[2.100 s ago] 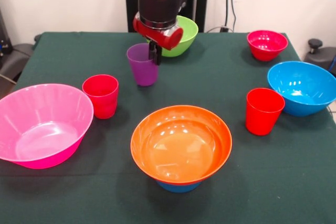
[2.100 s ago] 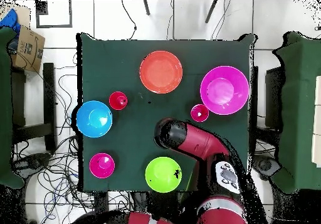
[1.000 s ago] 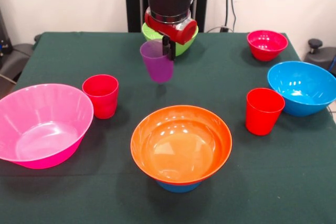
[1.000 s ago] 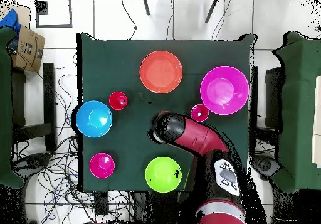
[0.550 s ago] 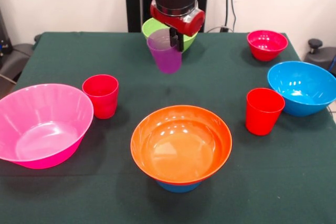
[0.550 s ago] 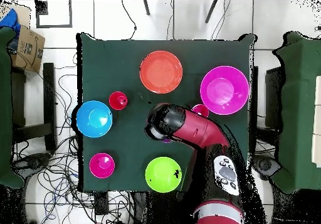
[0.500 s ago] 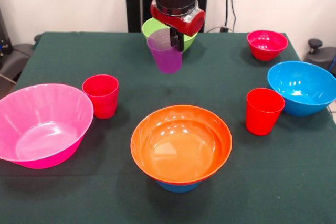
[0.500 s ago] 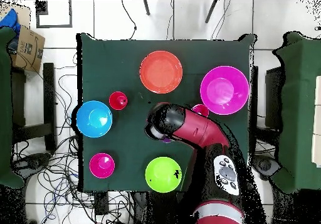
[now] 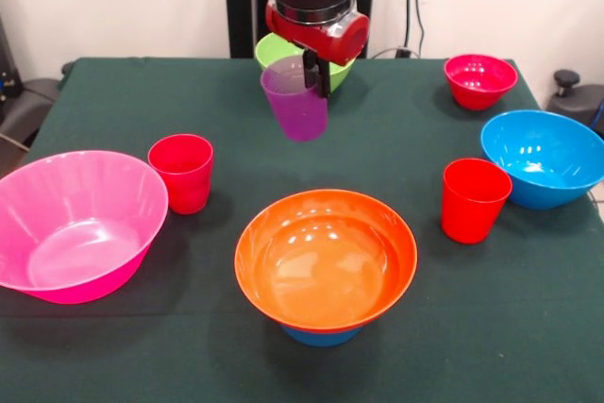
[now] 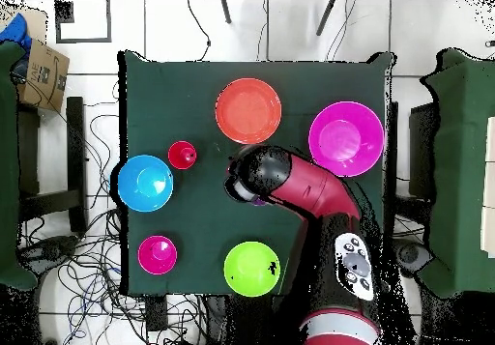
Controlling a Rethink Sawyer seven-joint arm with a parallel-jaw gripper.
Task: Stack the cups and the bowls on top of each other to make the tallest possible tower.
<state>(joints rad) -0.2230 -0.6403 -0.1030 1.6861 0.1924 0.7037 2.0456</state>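
So the jaws (image 9: 315,75) are clamped on the rim of the purple cup (image 9: 295,99), one finger inside and one outside, and the cup hangs upright in the air, clear of the table (image 9: 396,139). There's a decent patch of bare green cloth right under the cup and toward the camera from it. Just behind the jaws sits the lime green bowl (image 9: 276,48), partly hidden by the arm (image 10: 305,191). In front of the jaws and a bit lower is the orange bowl (image 9: 326,258), resting on a small blue bowl (image 9: 319,335) whose edge peeks out underneath. One red cup (image 9: 181,172) stands off to the left of the jaws next to the big pink bowl (image 9: 71,224), which sits near the table's left edge. The other red cup (image 9: 474,199) is off to the right, just beside the big blue bowl (image 9: 545,158) near the right edge, with the small red bowl (image 9: 480,79) behind it.
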